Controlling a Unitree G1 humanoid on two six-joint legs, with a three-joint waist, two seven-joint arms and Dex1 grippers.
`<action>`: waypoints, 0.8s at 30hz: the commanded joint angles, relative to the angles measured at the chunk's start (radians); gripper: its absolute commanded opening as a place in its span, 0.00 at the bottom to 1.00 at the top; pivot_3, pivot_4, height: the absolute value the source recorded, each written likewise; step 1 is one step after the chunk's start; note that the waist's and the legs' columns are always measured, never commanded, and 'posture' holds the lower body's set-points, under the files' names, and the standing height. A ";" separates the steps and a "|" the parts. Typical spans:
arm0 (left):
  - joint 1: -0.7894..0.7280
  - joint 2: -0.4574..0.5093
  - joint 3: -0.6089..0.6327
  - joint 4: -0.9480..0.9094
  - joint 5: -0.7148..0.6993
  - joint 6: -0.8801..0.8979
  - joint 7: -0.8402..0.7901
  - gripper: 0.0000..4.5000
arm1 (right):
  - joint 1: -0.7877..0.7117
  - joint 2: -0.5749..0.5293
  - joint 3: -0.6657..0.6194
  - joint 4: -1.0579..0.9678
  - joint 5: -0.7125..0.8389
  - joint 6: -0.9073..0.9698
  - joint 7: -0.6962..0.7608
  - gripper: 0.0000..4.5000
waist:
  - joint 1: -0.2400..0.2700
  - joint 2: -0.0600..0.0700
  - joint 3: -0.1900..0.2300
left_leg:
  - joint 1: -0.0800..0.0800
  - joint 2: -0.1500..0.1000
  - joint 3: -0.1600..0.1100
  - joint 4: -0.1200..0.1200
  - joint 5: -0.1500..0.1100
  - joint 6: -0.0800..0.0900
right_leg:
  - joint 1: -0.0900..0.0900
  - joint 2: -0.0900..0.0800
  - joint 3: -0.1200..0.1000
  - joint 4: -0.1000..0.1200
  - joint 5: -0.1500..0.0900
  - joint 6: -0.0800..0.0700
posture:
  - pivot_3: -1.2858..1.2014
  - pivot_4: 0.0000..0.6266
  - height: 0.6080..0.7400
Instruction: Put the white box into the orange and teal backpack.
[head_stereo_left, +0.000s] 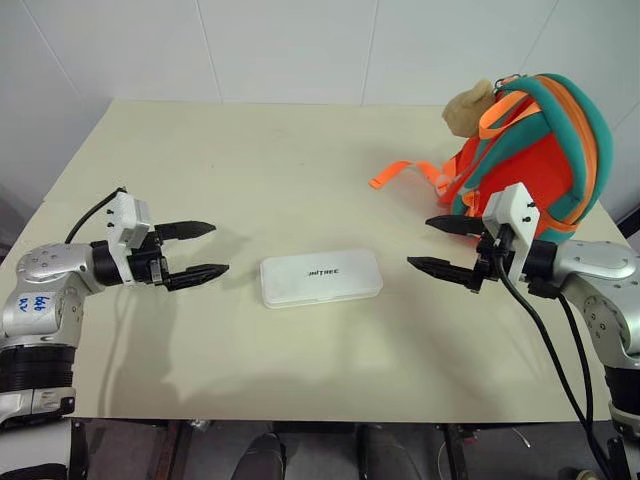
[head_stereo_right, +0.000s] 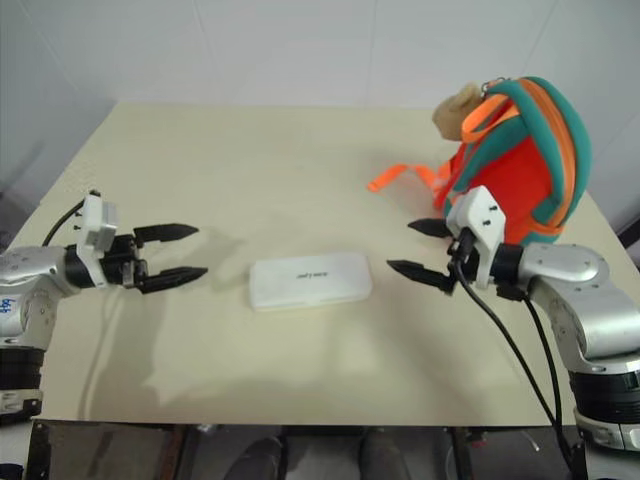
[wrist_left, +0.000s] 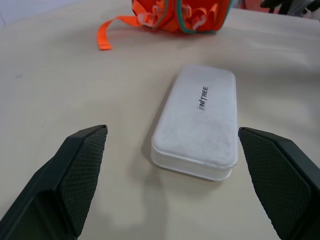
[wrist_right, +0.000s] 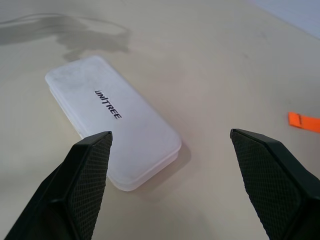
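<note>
My left gripper (head_stereo_left: 200, 250): spread wide and empty, poised over the table's left side, pointing at the white box without touching it.
My right gripper (head_stereo_left: 450, 247): equally wide, gripping nothing, aimed at the box from the opposite side, apart from it.
White box (head_stereo_left: 321, 277): flat on the table (head_stereo_left: 250, 160), lid up, between my two grippers and toward the near edge.
Orange and teal backpack (head_stereo_left: 535, 150): upright near the far right corner, just behind my right wrist, with a tan plush animal (head_stereo_left: 468, 108) at its top.
Loose strap (head_stereo_left: 400, 174): orange webbing trailing from the pack across the table toward the middle.
Head views versus wrist views: the head pair take in both arms and the whole pack; my left wrist view cuts the pack (wrist_left: 180, 15) off to its lower part; my right wrist view catches just the strap's tip (wrist_right: 304, 121).
Writing: dark lettering on the lid reads "UNITREE" in my right wrist view (wrist_right: 108, 104); from the head it is small and harder to read.
</note>
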 joint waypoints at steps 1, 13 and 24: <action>0.033 0.026 0.023 -0.054 -0.009 0.050 0.027 0.95 | -0.041 0.007 0.009 -0.021 0.002 0.015 -0.020 1.00 | -0.001 0.000 0.000 | 0.000 0.000 0.000 0.000 0.000 0.000 | 0.000 0.000 0.000 0.000 0.000 0.000 | 0.52 0.24 1.00; 0.078 0.026 0.033 -0.124 -0.022 0.125 0.089 0.15 | -0.121 0.047 0.114 0.111 -0.117 -0.046 -0.018 0.32 | 0.001 0.000 0.000 | 0.000 0.000 0.000 0.000 0.000 0.000 | 0.000 0.000 0.000 0.000 0.000 0.000 | 0.52 0.24 1.00; 0.100 0.050 -0.021 -0.126 0.025 0.258 0.141 0.00 | -0.178 0.078 0.221 0.243 -0.251 0.025 -0.084 0.03 | -0.003 0.000 0.000 | 0.000 0.000 0.001 0.000 0.000 0.000 | -0.001 0.000 0.000 0.001 0.000 0.000 | 0.52 0.24 1.00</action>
